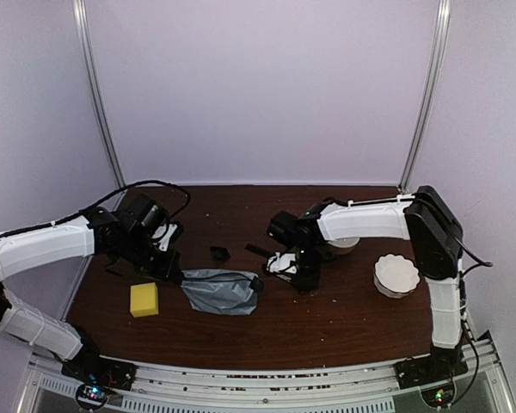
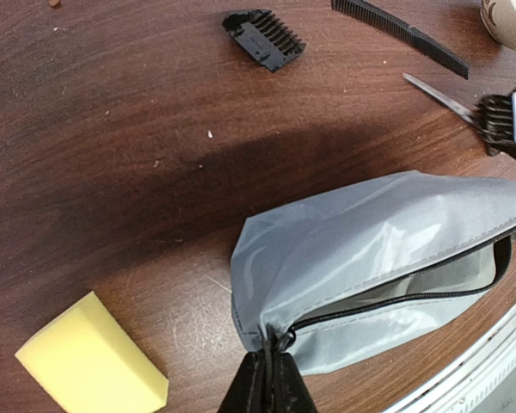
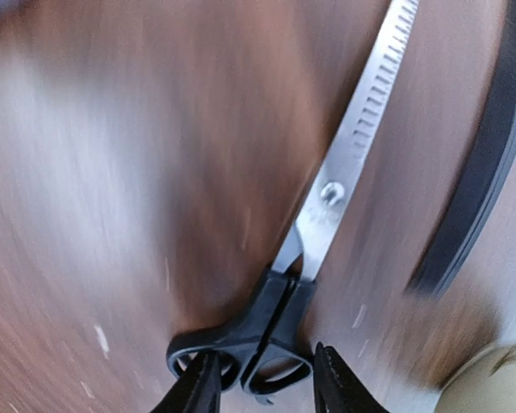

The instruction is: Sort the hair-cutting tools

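Right of the pouch (image 2: 370,249), on the bare table (image 1: 327,327), the scissors (image 3: 327,215) are lying flat, blades shut and pointing away from the right gripper (image 3: 265,366). Its fingers are straddling the black handle loops. Wrist view is smeared, so I can't tell if they're biting or just sitting either side. Comb (image 3: 486,163) is lying just beside the blades, not touching.

Left gripper (image 2: 267,370) is pinching the pouch at the zip end, fully clamped, and the zip is standing open toward the right arm. I'm treating that as the anchor and leaving it alone.

How I'm playing the pick: squeezing across both loops so the blades aren't springing apart, and keeping the fingers low enough to catch the plastic, not skate over it. I'm going slow because of the blur. Lift needs to be straight up before any sideways travel, otherwise the tip is likely dragging the comb along. Clipper (image 2: 512,125) is sitting near the pouch mouth, so I'm planning the path around it. Drop target is only my guess: the open pouch.
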You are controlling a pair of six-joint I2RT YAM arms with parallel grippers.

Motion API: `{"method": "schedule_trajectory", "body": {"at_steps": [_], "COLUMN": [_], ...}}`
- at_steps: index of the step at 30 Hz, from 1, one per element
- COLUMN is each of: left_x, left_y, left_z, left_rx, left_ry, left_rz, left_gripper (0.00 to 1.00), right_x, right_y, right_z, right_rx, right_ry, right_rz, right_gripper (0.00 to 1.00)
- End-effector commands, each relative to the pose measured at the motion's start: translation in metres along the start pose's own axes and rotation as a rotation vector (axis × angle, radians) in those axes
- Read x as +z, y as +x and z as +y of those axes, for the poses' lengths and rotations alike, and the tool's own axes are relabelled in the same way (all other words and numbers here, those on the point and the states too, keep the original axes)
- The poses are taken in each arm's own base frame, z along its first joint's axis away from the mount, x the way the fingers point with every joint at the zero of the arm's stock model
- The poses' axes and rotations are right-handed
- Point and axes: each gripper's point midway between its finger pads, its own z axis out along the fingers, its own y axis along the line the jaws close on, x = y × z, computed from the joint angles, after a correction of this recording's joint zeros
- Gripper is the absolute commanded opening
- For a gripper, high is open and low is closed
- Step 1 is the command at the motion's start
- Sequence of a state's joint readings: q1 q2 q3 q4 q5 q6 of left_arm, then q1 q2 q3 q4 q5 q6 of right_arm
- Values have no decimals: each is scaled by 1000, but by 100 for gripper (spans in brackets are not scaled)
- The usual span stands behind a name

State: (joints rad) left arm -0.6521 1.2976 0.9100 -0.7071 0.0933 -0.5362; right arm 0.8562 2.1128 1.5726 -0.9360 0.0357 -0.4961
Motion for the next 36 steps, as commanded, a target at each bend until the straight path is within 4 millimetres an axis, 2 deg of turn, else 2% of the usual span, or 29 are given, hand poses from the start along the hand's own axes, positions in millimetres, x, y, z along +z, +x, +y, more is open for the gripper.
{"method": "schedule_trajectory", "body": {"at_steps": [1, 3, 5, 10, 14, 21, 25, 31, 36], "left_x": [0, 1, 0, -7, -14, -27, -36, -54, -59], "left_y": [-10, -11, -13, -17, -19, -27, -33, -41, -44], "left_z": [-5, -7, -9, -10, -8, -4, -4, -10, -11], "left_rx": [13, 12, 11, 24, 37, 48, 74, 96, 112], "left_ry": [22, 32, 41, 44, 34, 6, 0, 36, 33], "left_rz": [-34, -38, -44, -61, -89, -148, -189, -276, -293], "left_gripper": [8, 9, 11, 19, 30, 40, 41, 45, 45], "right_x": [13, 11, 2, -42, -56, -36, -27, -10, 2], "right_y": [49, 58, 59, 39, 30, 17, 14, 21, 29], "right_z": [-4, -9, -11, -12, -14, -18, -22, -20, -17], "right_rx": [-75, -63, -53, -40, -18, 43, 84, 117, 125], "right_ry": [-14, -28, -47, -67, -69, -104, -101, -104, -112], "right_rz": [67, 63, 29, -126, -179, -144, -127, -72, -21], "right_gripper": [38, 38, 38, 38, 39, 38, 38, 39, 38]}}
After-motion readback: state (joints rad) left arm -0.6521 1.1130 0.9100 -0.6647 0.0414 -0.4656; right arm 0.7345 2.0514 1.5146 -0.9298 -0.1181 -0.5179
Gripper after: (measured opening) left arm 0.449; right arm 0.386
